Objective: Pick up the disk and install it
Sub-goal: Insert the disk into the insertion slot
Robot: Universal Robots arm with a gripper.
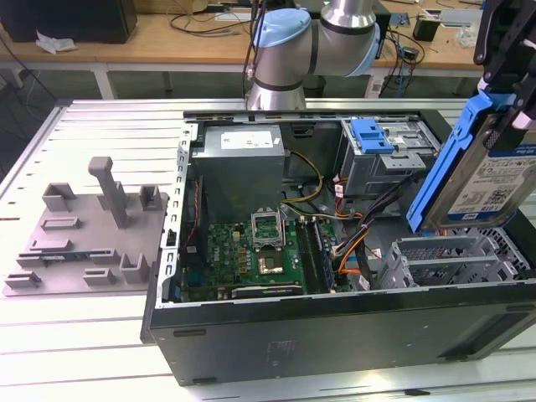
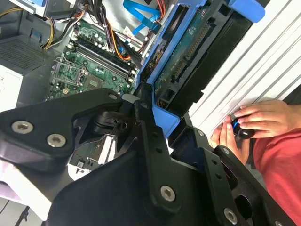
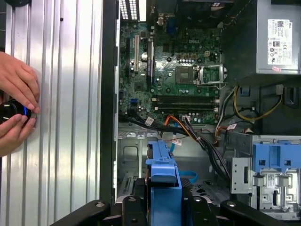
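The disk (image 1: 484, 180), a silver drive with a white-and-blue label in a blue plastic carrier, hangs tilted on edge above the open computer case (image 1: 335, 335) at the exterior view's right. My gripper (image 1: 501, 105) is shut on its upper end. In the second wrist view the black fingers (image 2: 149, 134) clamp the carrier, and the disk's (image 2: 188, 52) green circuit-board underside faces the camera. The first wrist view looks down the carrier's blue edge (image 3: 163, 176) into the case.
Inside the case lie a green motherboard (image 1: 251, 251), a grey power-supply box (image 1: 243, 163), a drive cage with a blue latch (image 1: 373, 134), metal bays (image 1: 452, 260) below the disk, and orange and black cables (image 1: 352, 243). A grey fixture plate (image 1: 92, 234) lies outside. A person's hands (image 3: 16, 113) hold a black knob.
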